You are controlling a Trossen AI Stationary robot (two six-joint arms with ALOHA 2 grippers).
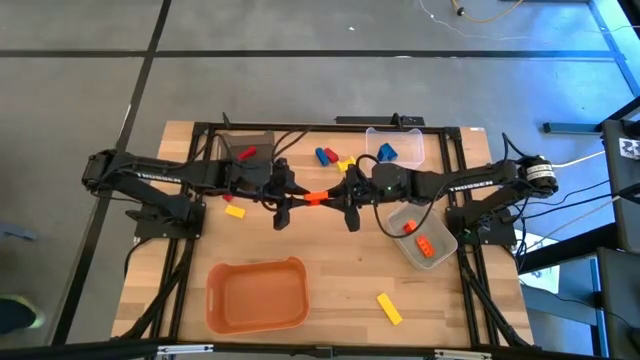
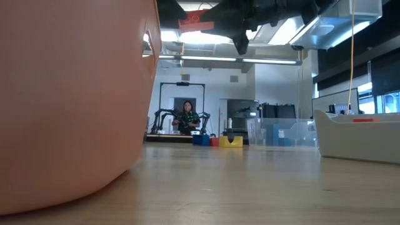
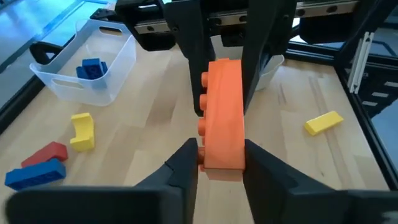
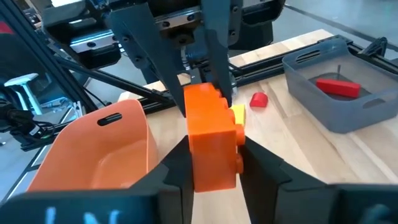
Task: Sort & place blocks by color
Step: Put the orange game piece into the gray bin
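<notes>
An orange block (image 1: 316, 197) hangs in the air over the table's middle, between my two grippers. My left gripper (image 1: 300, 198) comes at it from the left and my right gripper (image 1: 336, 195) from the right; each is shut on one end. The left wrist view shows the block (image 3: 222, 112) running away from my left gripper (image 3: 221, 158) to the right arm's fingers beyond. Loose on the table lie a blue block (image 1: 325, 155), a yellow block (image 1: 347, 164), another yellow block (image 1: 235, 211) and a third yellow block (image 1: 388, 308). My left gripper pinches the orange block's left end (image 3: 219, 163) between its two fingers, which lie along the block and come about level from the table's left. The block is clear of the table. My right gripper pinches the block's right end (image 4: 211, 171) between its two fingers, coming about level from the table's right, along the block. The block spans level between both grippers, its studs (image 4: 237, 134) facing sideways.
A dark bin (image 1: 262, 140) with a red block (image 1: 246, 153) stands at the back left. A clear bin (image 1: 412, 150) with a blue block is at the back, and another clear bin (image 1: 440, 240) with orange blocks at the right. An orange bin (image 1: 257, 295) sits near the front.
</notes>
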